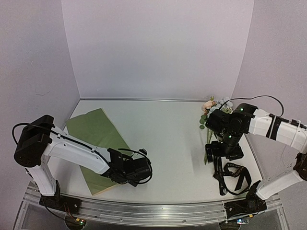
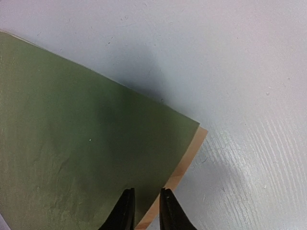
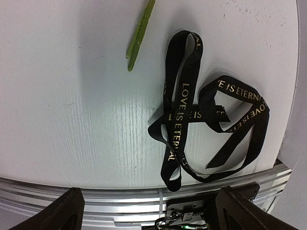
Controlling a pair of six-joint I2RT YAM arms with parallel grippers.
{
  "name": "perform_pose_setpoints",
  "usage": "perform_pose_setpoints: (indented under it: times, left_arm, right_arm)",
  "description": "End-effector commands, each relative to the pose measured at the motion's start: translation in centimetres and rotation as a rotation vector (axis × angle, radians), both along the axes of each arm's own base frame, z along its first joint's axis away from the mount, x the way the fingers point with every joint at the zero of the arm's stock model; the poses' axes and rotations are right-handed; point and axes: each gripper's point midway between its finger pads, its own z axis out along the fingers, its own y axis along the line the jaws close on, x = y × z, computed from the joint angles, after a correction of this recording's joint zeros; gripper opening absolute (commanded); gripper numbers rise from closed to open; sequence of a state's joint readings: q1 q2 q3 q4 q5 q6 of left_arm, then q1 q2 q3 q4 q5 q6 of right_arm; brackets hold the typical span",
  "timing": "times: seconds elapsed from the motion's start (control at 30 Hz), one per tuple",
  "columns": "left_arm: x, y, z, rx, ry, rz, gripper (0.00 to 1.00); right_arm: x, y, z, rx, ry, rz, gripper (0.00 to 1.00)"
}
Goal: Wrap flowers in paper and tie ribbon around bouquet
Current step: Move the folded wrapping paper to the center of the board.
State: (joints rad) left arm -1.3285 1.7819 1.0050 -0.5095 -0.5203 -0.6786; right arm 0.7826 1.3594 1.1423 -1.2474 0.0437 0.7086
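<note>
The paper [image 1: 93, 136] lies flat on the left of the table, olive face up; a tan strip of its underside shows along its edge [image 2: 189, 160]. My left gripper [image 1: 140, 171] hovers low over the paper's near right edge. Its fingertips [image 2: 146, 211] stand a narrow gap apart, and the paper's edge shows between them. The flowers [image 1: 213, 106] lie at the far right, their stems pointing toward me; one green stem end [image 3: 138, 37] shows in the right wrist view. The black ribbon [image 1: 232, 176] with gold lettering [image 3: 192, 120] lies tangled near the front edge. My right gripper [image 1: 223, 151] hangs wide open [image 3: 153, 211] above it, holding nothing.
The table's aluminium front rail [image 3: 96, 201] runs just below the ribbon. White walls close in the table at the back [image 1: 158, 52] and on both sides.
</note>
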Motion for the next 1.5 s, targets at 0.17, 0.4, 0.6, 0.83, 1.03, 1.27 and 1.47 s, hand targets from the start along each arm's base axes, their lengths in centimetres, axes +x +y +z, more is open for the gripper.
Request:
perform_pose_setpoints:
  times: [0.17, 0.4, 0.6, 0.83, 1.03, 1.27, 1.47]
  left_arm:
    - [1.3, -0.7, 2.6, -0.071, -0.093, -0.001, 0.0]
    - [1.9, 0.2, 6.4, -0.176, -0.14, 0.034, 0.02]
    - [5.6, 6.6, 4.3, -0.207, -0.034, 0.341, 0.54]
    - [10.1, 17.2, 4.1, -0.251, -0.041, 0.765, 0.83]
    - [12.7, 27.3, 4.4, -0.384, -0.065, 1.079, 0.94]
    - [14.8, 34.5, 3.2, -0.531, -0.076, 1.242, 0.98]
    - [18.1, 35.3, 2.3, -0.638, -0.094, 1.174, 0.99]
  right_arm:
    - [0.9, 1.9, -0.8, 0.051, -0.012, -0.006, 0.98]
    - [2.3, 5.6, -1.3, 0.15, -0.026, 0.019, 0.98]
    - [3.1, 7.7, -1.5, 0.187, -0.012, 0.024, 0.98]
    - [3.0, 9.2, -1.9, 0.22, 0.016, 0.045, 0.98]
    - [2.9, 11.6, -2.1, 0.299, 0.052, 0.089, 0.98]
    - [3.5, 16.3, -1.9, 0.415, 0.107, 0.14, 0.98]
    - [4.2, 19.7, -2.2, 0.481, 0.14, 0.175, 0.98]
